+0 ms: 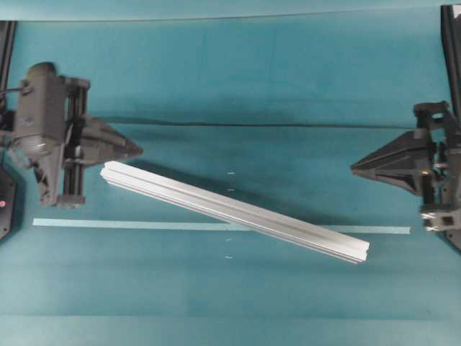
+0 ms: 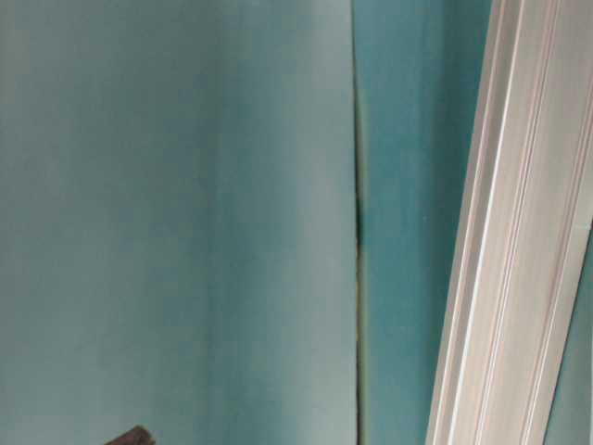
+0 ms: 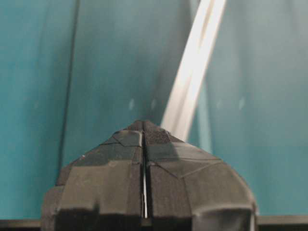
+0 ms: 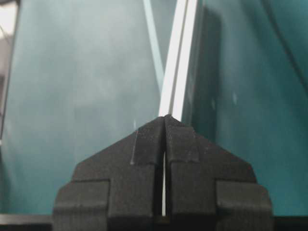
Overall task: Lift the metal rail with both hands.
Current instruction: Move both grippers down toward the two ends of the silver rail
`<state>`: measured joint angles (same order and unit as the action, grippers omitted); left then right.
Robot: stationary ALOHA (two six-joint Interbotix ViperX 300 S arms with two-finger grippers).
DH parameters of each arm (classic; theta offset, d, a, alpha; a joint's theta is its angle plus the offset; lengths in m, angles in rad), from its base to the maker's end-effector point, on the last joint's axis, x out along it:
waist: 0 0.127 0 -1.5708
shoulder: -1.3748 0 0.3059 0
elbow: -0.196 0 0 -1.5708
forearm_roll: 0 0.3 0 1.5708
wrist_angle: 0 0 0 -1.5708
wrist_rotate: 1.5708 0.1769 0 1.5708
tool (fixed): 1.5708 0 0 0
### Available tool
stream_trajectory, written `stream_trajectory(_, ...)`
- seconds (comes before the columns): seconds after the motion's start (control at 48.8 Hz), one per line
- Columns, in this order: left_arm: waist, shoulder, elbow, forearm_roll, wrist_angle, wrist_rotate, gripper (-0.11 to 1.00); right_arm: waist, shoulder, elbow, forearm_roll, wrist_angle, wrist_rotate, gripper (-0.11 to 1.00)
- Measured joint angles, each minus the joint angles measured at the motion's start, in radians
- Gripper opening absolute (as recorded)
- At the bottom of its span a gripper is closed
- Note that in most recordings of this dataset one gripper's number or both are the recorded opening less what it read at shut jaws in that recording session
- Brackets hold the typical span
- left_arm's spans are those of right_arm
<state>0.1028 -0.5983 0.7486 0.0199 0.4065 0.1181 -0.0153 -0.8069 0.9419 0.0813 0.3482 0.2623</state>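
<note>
The metal rail is a long grooved silver bar lying flat and diagonally on the teal table, from upper left to lower right. It also shows at the right of the table-level view and runs away from both wrist cameras. My left gripper is shut, empty, well above the table near the rail's left end. My right gripper is shut and empty too, well above the rail's right end. In each wrist view the fingers meet at the tip with nothing between them.
A thin pale tape strip runs across the table under the rail. A seam in the teal cover crosses behind the grippers. Black arm bases stand at the left and right edges.
</note>
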Motion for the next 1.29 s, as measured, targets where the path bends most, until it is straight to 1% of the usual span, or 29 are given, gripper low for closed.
stream_trajectory(0.082, 0.025, 0.034, -0.044, 0.0, 0.089, 0.017, -0.05, -0.002, 0.041, -0.032, 0.0, 0.055, 0.038, -0.02)
stream_trajectory(0.184, 0.041, 0.095, -0.095, 0.0, 0.19, 0.041, -0.05, -0.002, 0.091, -0.066, 0.0, 0.114, 0.064, -0.02)
stream_trajectory(0.389, 0.041, 0.219, -0.195, 0.002, 0.364, 0.132, -0.05, 0.0, 0.21, -0.146, 0.0, 0.25, 0.066, -0.02)
stream_trajectory(0.553, 0.043, 0.305, -0.252, 0.002, 0.449, 0.178, -0.05, 0.014, 0.316, -0.212, 0.0, 0.368, 0.063, -0.02)
stream_trajectory(0.758, 0.04, 0.341, -0.264, 0.002, 0.472, 0.209, -0.05, 0.021, 0.462, -0.333, -0.005, 0.535, 0.041, -0.02)
stream_trajectory(0.881, 0.029, 0.341, -0.264, 0.002, 0.477, 0.216, -0.05, 0.021, 0.514, -0.373, -0.011, 0.598, 0.032, -0.02)
stream_trajectory(1.004, 0.017, 0.341, -0.262, 0.002, 0.477, 0.236, -0.05, 0.023, 0.545, -0.391, -0.011, 0.611, 0.032, -0.01)
stream_trajectory(1.147, 0.0, 0.345, -0.258, 0.002, 0.474, 0.25, -0.04, 0.023, 0.563, -0.399, -0.011, 0.603, 0.034, 0.02)
stream_trajectory(1.209, -0.003, 0.347, -0.258, 0.002, 0.468, 0.25, -0.03, 0.025, 0.565, -0.399, -0.011, 0.598, 0.032, 0.06)
stream_trajectory(1.291, -0.003, 0.348, -0.258, 0.002, 0.459, 0.252, 0.03, 0.029, 0.565, -0.399, -0.011, 0.594, 0.031, 0.15)
